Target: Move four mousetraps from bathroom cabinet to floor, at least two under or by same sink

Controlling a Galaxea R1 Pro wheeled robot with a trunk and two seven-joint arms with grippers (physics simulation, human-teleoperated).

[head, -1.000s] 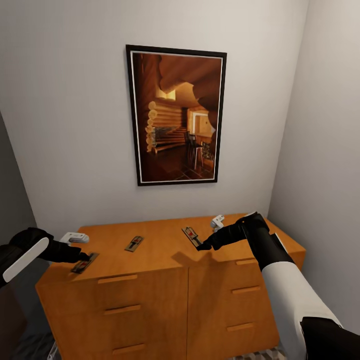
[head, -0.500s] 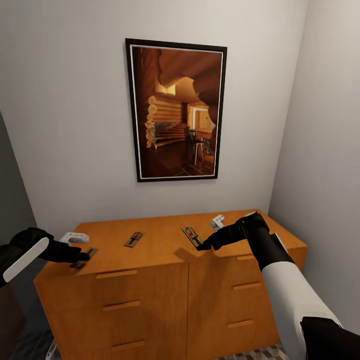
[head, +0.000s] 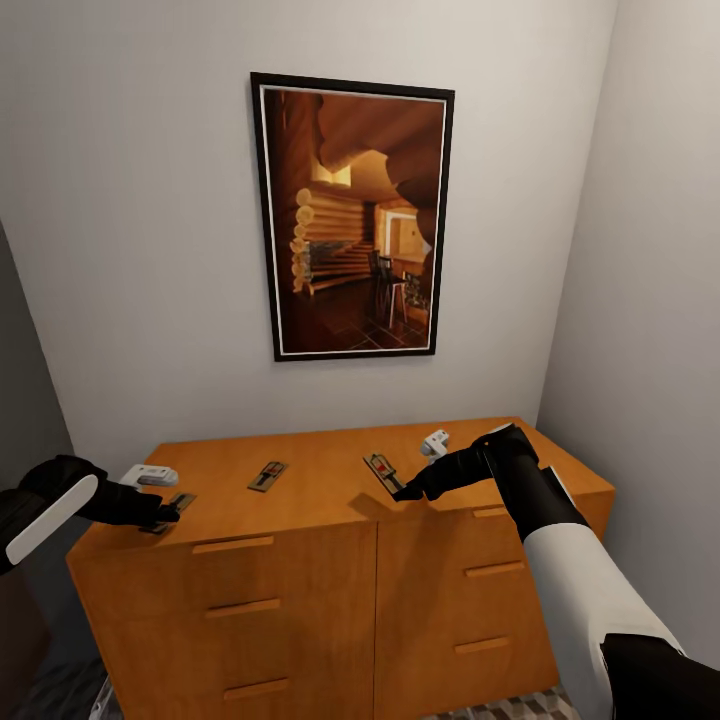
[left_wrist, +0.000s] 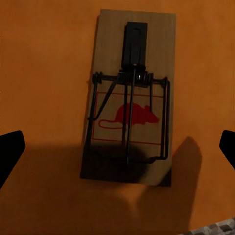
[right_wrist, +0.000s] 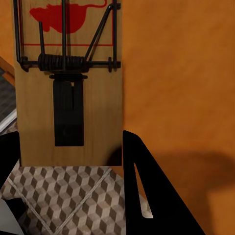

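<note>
Three mousetraps are seen on top of the cabinet [head: 330, 560], with both end effectors at its front edge.

The left end effector [head: 168, 515] is spread wide over the left mousetrap [left_wrist: 131, 98]. The right end effector [head: 405, 493] is clamped on the right mousetrap [right_wrist: 68, 83], overhanging the edge above the bathroom floor [right_wrist: 73, 196]. The middle mousetrap [head: 267, 475] lies apart.

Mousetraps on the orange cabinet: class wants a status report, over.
Left gripper open over the leftmost brown wooden mousetrap. Right gripper at another mousetrap on the front edge of the orange-brown wooden cabinet, grip unclear. Third mousetrap untouched between.
</note>
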